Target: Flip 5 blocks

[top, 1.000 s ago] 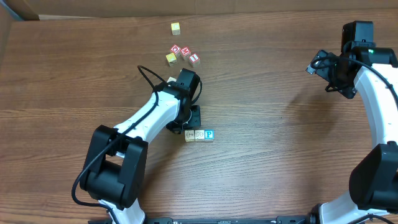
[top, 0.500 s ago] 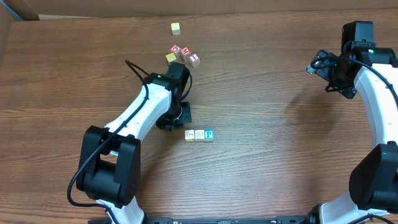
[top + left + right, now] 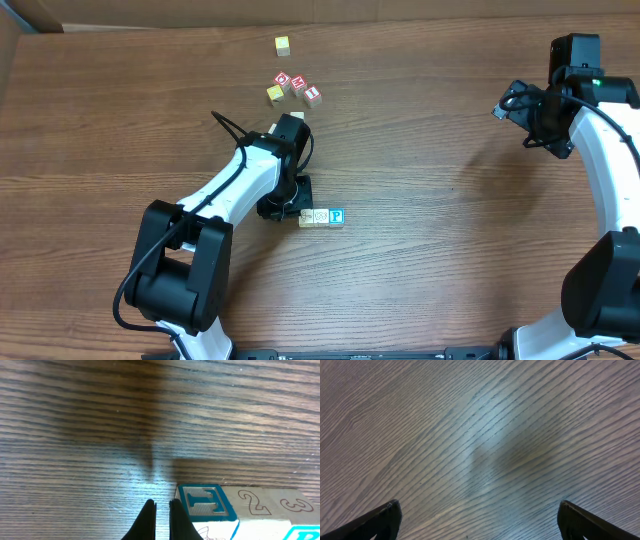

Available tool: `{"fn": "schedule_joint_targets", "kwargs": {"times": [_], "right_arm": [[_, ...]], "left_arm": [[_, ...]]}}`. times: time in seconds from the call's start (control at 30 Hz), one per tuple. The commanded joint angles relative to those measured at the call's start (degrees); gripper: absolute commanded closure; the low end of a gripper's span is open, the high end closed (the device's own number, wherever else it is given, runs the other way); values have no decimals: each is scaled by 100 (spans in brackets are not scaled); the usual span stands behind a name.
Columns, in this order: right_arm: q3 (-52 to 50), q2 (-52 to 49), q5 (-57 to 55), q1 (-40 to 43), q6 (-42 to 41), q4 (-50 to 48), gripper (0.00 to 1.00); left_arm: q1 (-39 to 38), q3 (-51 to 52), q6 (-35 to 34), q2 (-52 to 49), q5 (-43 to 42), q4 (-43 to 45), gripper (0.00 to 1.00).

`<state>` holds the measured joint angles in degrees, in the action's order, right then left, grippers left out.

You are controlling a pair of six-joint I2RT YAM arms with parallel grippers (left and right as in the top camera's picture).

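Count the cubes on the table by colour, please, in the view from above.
Red-and-white cubes: 3
Yellow cubes: 2
Pale cubes in a row: 3, one with a blue P
Total: 8
A pale bit beside the left arm may be one more; I cannot tell.

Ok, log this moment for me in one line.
left gripper: shut, empty, beside T block | right gripper: open, empty | block row: three, touching
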<state>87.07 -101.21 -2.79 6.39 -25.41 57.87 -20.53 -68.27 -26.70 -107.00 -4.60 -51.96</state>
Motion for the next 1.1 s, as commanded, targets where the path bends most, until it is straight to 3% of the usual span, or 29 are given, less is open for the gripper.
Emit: {"fn": "schedule_joint_targets", "kwargs": {"times": [0.0, 0.3, 0.53, 0.63, 0.73, 0.8, 1.07], "right_arm": [[74, 85, -7, 7, 35, -31, 0], [76, 85, -7, 7, 35, -31, 0], [74, 85, -7, 7, 35, -33, 0], [76, 85, -7, 7, 35, -31, 0], [76, 85, -7, 7, 35, -31, 0], [74, 85, -7, 7, 35, -31, 0], [74, 85, -7, 7, 35, -31, 0]], "left_arm": [[-17, 20, -76, -55, -146, 13, 96], [98, -140, 146, -46, -22, -144, 96], [428, -1574, 483, -46, 223, -1016, 93], [511, -2277, 874, -46, 227, -1104, 83], [516, -2621, 1045, -46, 588, -831, 48], [516, -2640, 1043, -46, 920, -511, 30], [516, -2634, 1453, -358, 1320, 201, 28]]}}
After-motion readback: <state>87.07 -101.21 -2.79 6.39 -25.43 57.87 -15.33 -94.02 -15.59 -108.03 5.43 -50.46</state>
